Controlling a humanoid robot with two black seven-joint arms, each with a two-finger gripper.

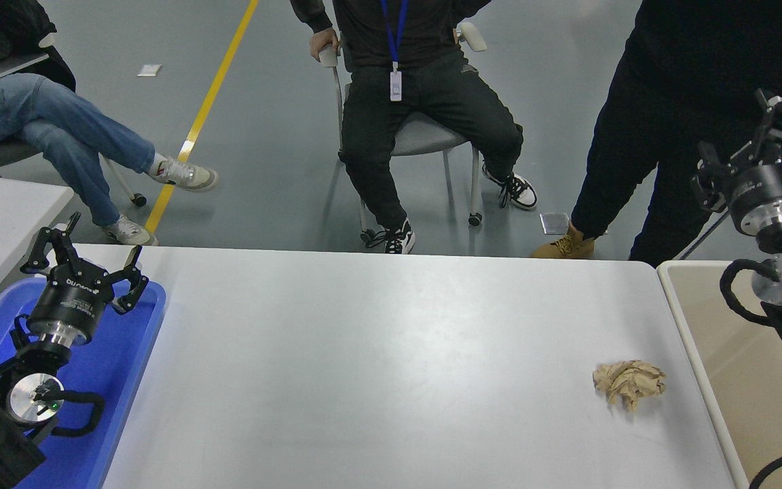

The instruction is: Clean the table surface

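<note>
The left gripper rests parked over the blue tray at the near left, fingers spread, holding nothing. A crumpled brown paper ball lies on the table surface near the beige bin. The right gripper hangs raised above the bin's far end, fingers apart and empty.

bench white, matte; one crumpled tan paper wad lying toward the right side, near the beige bin at the bench's right end (blue tray on the left edge)
</note>
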